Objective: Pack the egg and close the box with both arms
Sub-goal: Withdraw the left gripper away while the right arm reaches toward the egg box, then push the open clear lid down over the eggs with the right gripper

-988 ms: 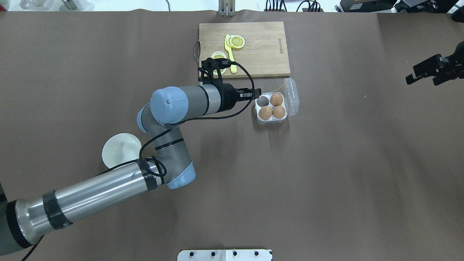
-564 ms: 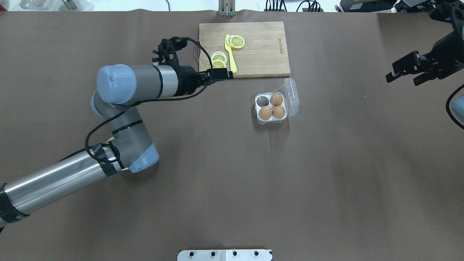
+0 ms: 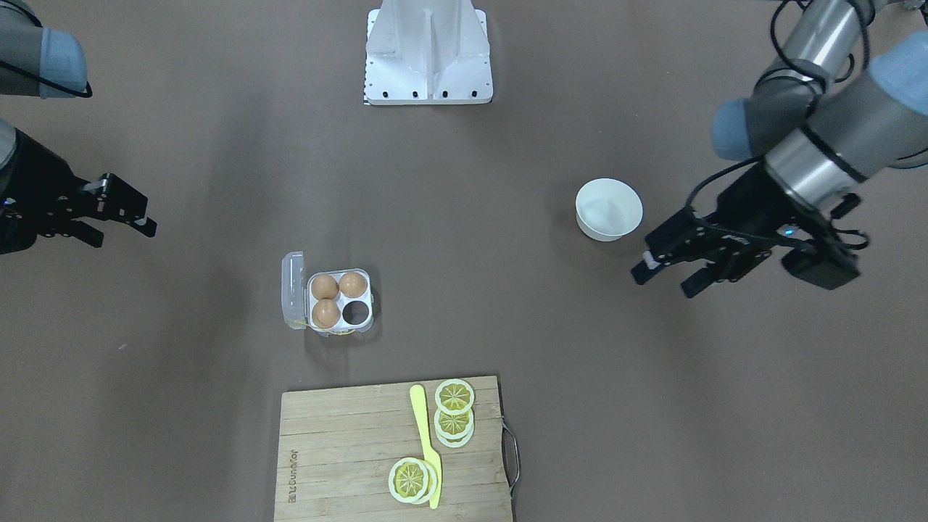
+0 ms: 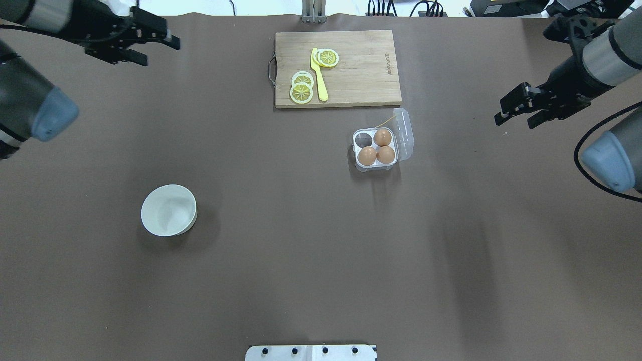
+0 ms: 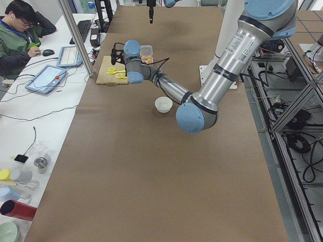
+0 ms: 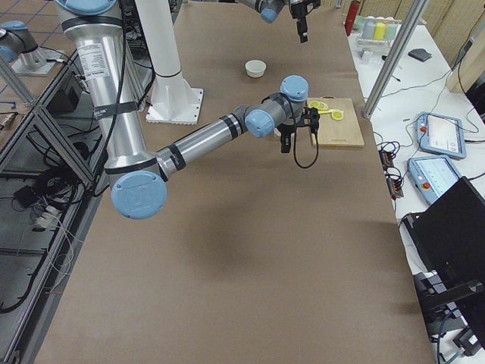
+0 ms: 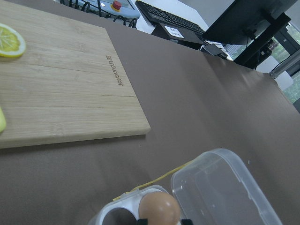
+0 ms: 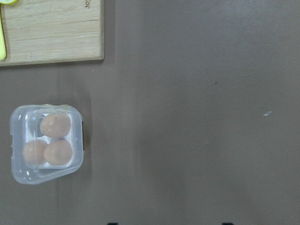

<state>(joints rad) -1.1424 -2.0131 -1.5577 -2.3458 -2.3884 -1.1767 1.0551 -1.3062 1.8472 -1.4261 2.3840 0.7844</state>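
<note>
The box [image 4: 375, 167] sits mid-table, its clear lid [image 4: 404, 133] open to the right. Three orange-brown eggs [image 4: 383, 136] fill three of its cells; the back-left cell [image 4: 363, 140] is empty. My left gripper [image 4: 158, 52] is open and empty at the far back left, well away from the box. My right gripper [image 4: 512, 124] is open and empty, right of the box. In the front-facing view the box [image 3: 371, 290] lies between the left gripper [image 3: 663, 284] and the right gripper [image 3: 123, 237]. The left wrist view shows one egg [image 7: 159, 208] and the lid [image 7: 220, 192].
A wooden cutting board [image 4: 361, 75] with lemon slices [image 4: 301, 86] and a yellow knife [image 4: 319, 75] lies behind the box. A round white bowl [image 4: 168, 209] stands at the front left. The white stand base [image 4: 311, 352] is at the near edge.
My left arm has pulled away from the box, past the cutting board to the far back left, uncovering the bowl. My right gripper has moved leftward toward the box. The box and eggs are unmoved.
</note>
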